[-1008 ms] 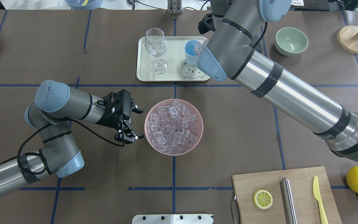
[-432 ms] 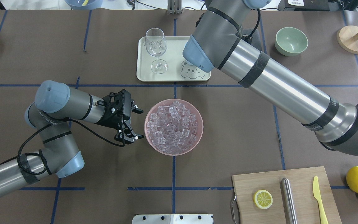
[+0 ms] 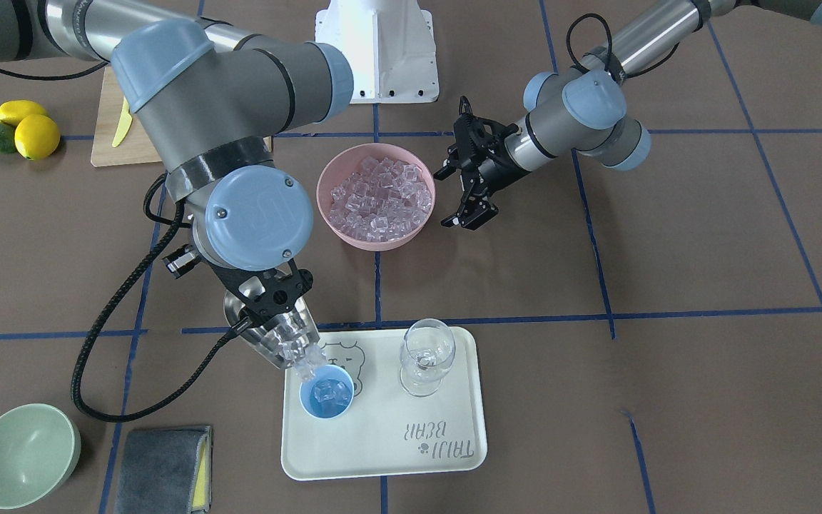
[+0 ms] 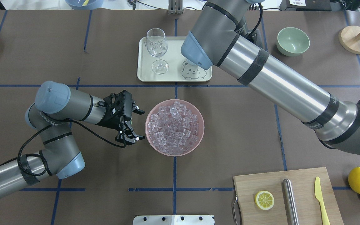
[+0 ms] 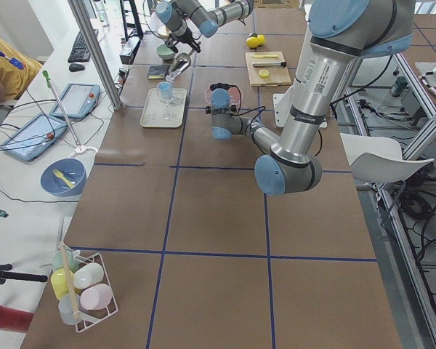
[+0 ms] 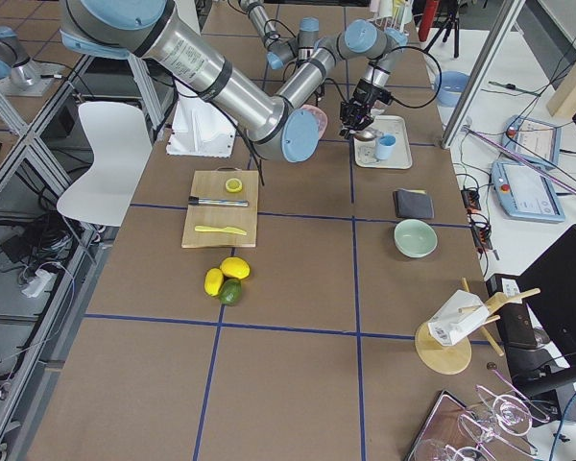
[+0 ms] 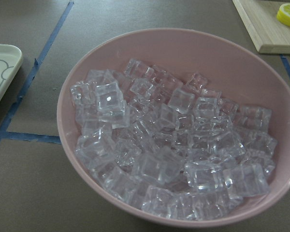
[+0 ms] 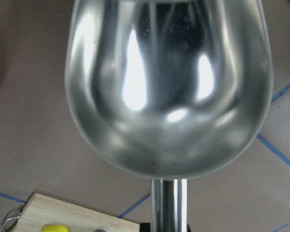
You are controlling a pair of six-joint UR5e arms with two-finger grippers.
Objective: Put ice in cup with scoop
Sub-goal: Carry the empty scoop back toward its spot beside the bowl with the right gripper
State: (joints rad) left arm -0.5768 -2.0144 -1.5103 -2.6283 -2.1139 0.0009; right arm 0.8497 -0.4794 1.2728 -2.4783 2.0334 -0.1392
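My right gripper (image 3: 268, 294) is shut on the handle of the steel scoop (image 3: 272, 346), which is tilted mouth-down over the light-blue cup (image 3: 326, 398) on the cream tray (image 3: 397, 446). Ice cubes (image 3: 300, 355) slide from the scoop's lip, and some lie in the cup. The scoop's shiny bowl (image 8: 169, 82) fills the right wrist view. In the overhead view my right arm hides the cup and scoop. My left gripper (image 4: 140, 124) is open and empty just left of the pink bowl (image 4: 202, 127), which is full of ice (image 4: 173, 128), as the left wrist view (image 7: 174, 145) also shows.
A wine glass (image 3: 425, 357) stands on the tray beside the cup. A green bowl (image 3: 22, 453) and a grey cloth (image 3: 161, 467) lie near my right arm. A cutting board (image 4: 302, 184) holds a lemon slice, a steel cylinder (image 4: 291, 200) and a yellow knife; lemons (image 4: 359, 181) lie beside it.
My right arm has swung left over the tray and now covers the cup in the overhead view. The left arm and the pink bowl have not moved.
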